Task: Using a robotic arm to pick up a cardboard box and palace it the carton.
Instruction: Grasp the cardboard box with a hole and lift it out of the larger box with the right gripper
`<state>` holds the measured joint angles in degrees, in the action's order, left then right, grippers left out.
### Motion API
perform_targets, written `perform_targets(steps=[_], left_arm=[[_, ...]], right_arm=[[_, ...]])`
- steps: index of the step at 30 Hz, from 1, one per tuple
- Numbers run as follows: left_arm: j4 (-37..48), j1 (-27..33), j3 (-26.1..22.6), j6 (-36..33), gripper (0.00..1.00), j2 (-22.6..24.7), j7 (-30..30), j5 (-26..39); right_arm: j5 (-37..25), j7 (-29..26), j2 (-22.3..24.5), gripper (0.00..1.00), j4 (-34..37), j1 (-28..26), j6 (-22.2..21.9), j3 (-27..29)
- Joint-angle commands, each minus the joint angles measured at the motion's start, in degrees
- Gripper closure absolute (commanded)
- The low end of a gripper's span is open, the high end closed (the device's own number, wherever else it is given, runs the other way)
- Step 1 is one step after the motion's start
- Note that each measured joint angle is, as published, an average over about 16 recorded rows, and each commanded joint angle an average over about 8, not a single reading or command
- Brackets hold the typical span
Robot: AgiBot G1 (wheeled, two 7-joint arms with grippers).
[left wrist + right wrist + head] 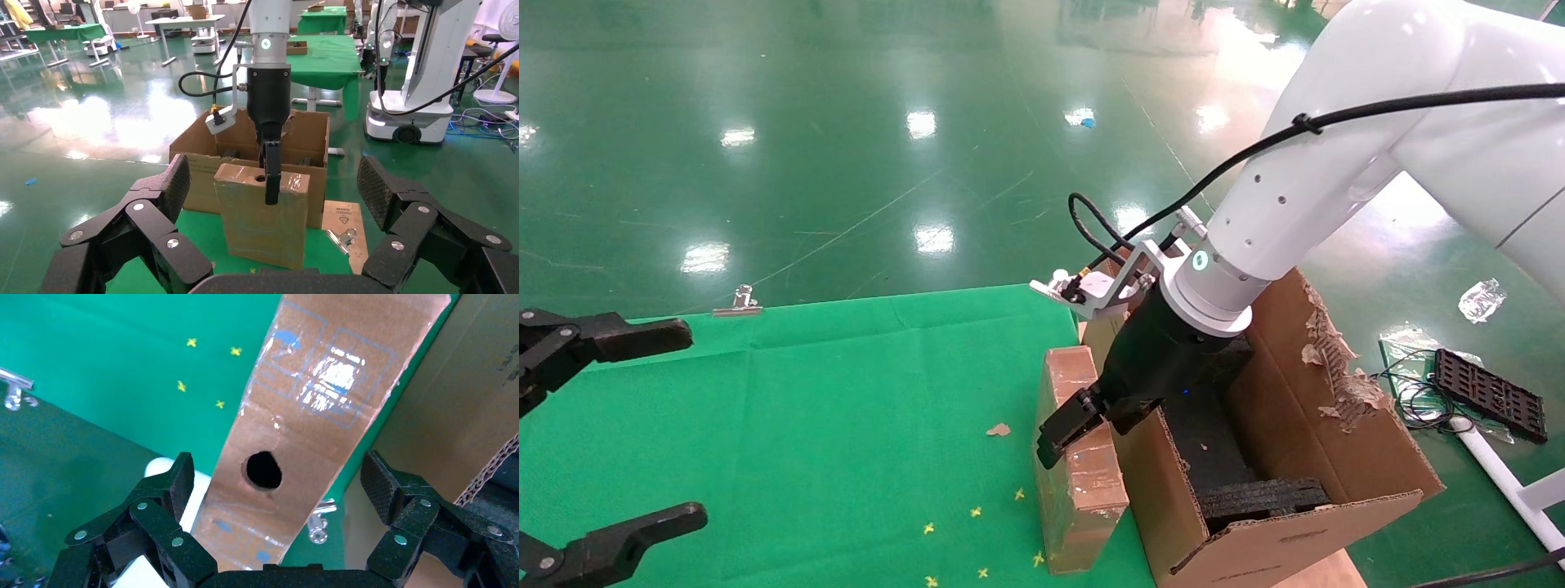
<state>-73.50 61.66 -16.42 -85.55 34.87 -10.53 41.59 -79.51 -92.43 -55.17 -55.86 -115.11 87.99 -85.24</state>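
Head view: right gripper [1083,425] straddles cardboard box [1083,482], fingers apart, not clamped.
Box stands upright w/ carton [1336,457] at its 3 o'clock, so the lift is short; left gripper [609,433] idles open.

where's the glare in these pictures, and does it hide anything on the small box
Head view: ceiling lights glint off the green floor, clear of the cardboard box. Right wrist view: the tape on the box's top face flares white, washing out part of the blue print; the round hole stays clear. Left wrist view: bright white glare on the floor at left, some sheen on the tape.
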Motion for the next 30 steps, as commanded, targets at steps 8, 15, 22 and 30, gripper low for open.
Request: perform_targets(steps=[8,15,22,30], left_arm=[[0.0,0.0,0.0,0.0,1.00,0.0,0.0,0.0],[0.0,0.0,-0.1,0.0,1.00,0.0,0.0,0.0],[0.0,0.0,-0.1,0.0,1.00,0.0,0.0,-0.1],[0.0,0.0,-0.1,0.1,1.00,0.0,0.1,-0.1]], right_arm=[[-1.6,-1.8,-0.8,1.00,-1.8,0.5,-0.7,-1.2],[-2.7,-3.2,-0.9,1.00,-3.2,0.7,-0.7,-2.0],[-3.7,-3.8,-1.0,1.00,-3.9,0.8,-0.7,-2.6],[-4.3,-3.9,-0.5,1.00,-4.6,0.7,-1.4,-2.8]])
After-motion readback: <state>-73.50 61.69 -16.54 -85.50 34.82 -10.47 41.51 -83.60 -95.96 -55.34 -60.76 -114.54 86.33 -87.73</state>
